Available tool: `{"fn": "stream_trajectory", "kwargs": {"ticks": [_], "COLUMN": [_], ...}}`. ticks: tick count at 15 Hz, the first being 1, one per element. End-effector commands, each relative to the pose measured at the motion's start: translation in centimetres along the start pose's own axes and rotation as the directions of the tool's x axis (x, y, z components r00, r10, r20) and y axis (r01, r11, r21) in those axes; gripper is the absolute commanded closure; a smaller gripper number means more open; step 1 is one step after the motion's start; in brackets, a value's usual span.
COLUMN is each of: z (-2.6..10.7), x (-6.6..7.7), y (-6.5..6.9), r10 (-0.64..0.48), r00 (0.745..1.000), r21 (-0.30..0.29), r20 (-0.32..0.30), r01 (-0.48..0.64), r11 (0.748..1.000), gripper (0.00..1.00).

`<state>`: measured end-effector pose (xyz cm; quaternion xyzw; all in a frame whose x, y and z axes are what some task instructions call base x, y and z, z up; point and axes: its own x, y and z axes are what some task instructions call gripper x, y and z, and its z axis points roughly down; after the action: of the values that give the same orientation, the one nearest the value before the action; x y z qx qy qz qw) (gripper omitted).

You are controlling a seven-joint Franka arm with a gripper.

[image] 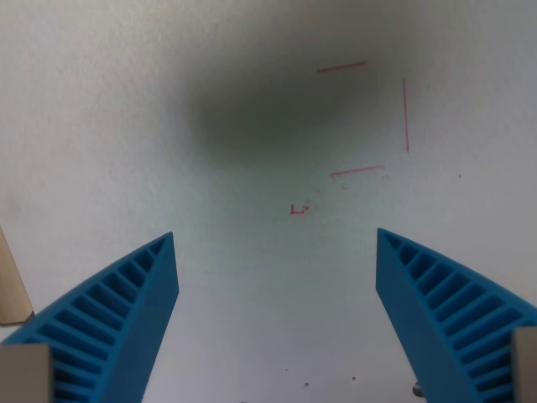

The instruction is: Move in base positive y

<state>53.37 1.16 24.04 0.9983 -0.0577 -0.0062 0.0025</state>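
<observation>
My gripper (275, 237) points down at a white surface (126, 126) and is open, with nothing between its two blue ribbed fingers. One finger (126, 311) is at the wrist view's lower left, the other (445, 302) at its lower right. Thin red pen lines (406, 116) form an open rectangle outline on the surface ahead, toward the wrist view's upper right. A small red mark (298, 209) lies just ahead of the gap between the fingers. A dark soft shadow (268, 109) falls on the surface above the mark.
A tan, wood-coloured edge (10, 285) shows at the wrist view's far left. A few small dark specks (306, 385) lie on the surface near the bottom.
</observation>
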Motion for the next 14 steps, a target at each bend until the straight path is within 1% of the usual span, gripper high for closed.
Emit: {"fn": "stream_trajectory", "kwargs": {"ticks": [1,14], "z": [-0.3,-0.3], "x": [-0.1,-1.5], "y": [-0.5,-7.0], "r10": [0.0,0.0], "r00": [1.0,1.0], "r21": [0.001,0.001], "r20": [-0.005,-0.005], "r01": [0.0,0.0], "r11": [1.0,1.0], "gripper": [0.0,0.0]}}
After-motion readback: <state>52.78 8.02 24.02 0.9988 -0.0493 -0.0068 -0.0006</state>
